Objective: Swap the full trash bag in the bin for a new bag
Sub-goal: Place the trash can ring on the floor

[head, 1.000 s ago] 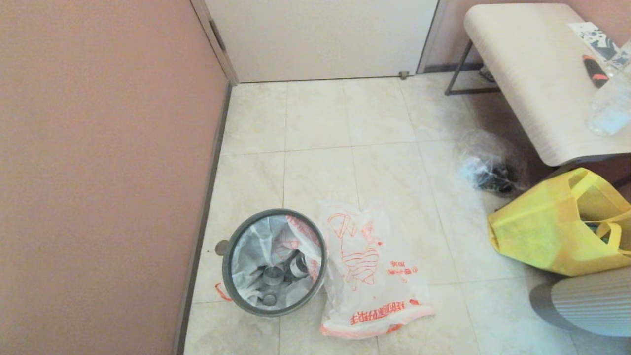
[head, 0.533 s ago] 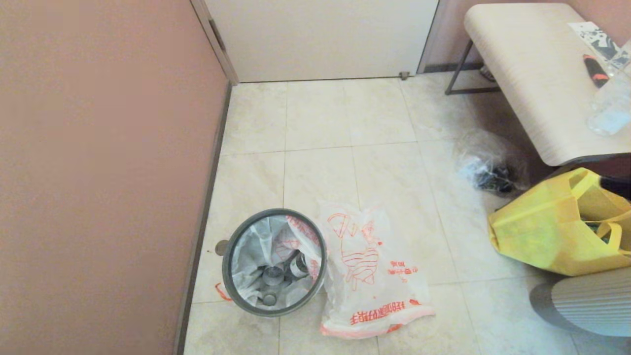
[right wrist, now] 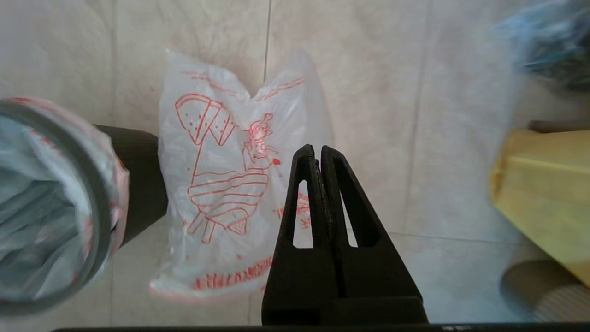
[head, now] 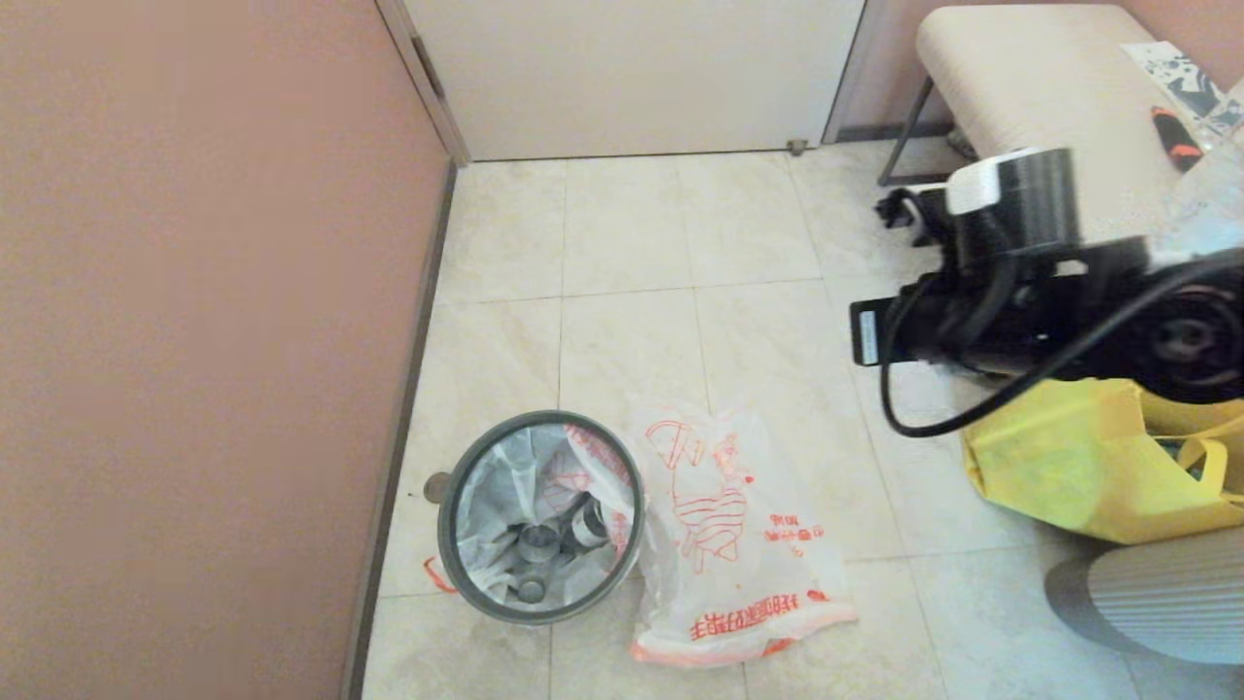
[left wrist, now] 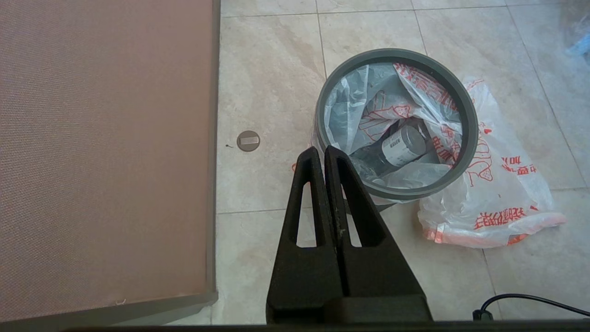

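The bin (head: 544,418), a small round dark-grey wastebasket with a thin grey hoop, stands on the tiled floor near the pink wall. The full trash bag (head: 496,496) lines it, translucent white with clear plastic bottles showing inside. The new bag (head: 739,544), white with a red drawing and red characters, lies flat on the floor against the bin's right side. My left gripper (left wrist: 321,151) is shut and empty, hovering above the floor beside the bin (left wrist: 392,53). My right gripper (right wrist: 318,150) is shut and empty, high over the new bag (right wrist: 221,193).
The pink wall (head: 194,340) runs close along the bin's left. A yellow fabric tote (head: 1069,457), a grey ribbed object (head: 1166,593) and a table (head: 1030,87) crowd the right. A round floor cap (left wrist: 248,140) sits by the wall. A door (head: 632,68) closes the far end.
My right arm has swung into the head view from the right, now covering the clear bag and part of the tote. Bin and both bags have not moved.
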Robot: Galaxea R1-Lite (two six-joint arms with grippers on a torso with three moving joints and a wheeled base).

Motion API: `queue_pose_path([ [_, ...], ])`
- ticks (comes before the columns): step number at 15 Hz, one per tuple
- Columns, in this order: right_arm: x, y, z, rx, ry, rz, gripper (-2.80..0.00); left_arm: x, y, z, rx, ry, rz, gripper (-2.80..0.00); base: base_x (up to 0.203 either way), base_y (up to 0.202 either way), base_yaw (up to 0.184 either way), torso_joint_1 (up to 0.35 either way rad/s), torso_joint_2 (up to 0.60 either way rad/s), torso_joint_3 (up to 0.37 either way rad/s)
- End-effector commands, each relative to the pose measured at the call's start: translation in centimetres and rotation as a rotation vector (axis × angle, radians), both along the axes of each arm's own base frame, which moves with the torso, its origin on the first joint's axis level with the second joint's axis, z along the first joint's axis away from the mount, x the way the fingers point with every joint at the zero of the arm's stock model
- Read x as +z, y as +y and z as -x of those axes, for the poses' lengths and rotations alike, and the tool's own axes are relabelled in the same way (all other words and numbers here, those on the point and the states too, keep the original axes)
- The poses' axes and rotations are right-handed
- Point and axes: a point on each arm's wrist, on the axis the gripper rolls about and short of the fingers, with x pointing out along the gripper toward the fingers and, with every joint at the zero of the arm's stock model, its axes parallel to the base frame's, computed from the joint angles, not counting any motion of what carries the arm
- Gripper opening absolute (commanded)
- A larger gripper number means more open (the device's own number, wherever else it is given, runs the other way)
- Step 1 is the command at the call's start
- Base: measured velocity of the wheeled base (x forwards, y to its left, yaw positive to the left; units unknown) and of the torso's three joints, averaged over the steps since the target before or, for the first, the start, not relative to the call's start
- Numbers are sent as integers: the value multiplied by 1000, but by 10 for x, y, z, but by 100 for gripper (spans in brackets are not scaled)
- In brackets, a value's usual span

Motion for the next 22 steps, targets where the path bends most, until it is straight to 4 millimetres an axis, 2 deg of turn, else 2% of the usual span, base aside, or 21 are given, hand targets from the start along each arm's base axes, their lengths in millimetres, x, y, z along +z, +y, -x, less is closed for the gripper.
queue_pose_path([
  [1,-52,46,-35,1,83,73,-280,-3,0,-1,1,12,0,-280,0,0,0,0,0,0],
  [5,-90,89,-38,-26,111,157,-280,-3,0,-1,1,12,-1,-280,0,0,0,0,0,0],
  [8,-103,113,-45,-28,106,119,-280,-3,0,-1,1,12,1,-280,0,0,0,0,0,0],
  [13,-124,155,-28,79,127,136,-280,-3,0,-1,1,12,1,-280,0,0,0,0,0,0],
  [14,-125,161,-22,119,135,126,0,-3,0,-1,1,12,1,-280,0,0,0,0,0,0],
  [17,-135,182,-9,214,159,130,0,-3,0,-1,1,12,0,-280,0,0,0,0,0,0],
  [22,-162,202,-20,206,151,164,0,-3,0,-1,1,12,0,-280,0,0,0,0,0,0],
])
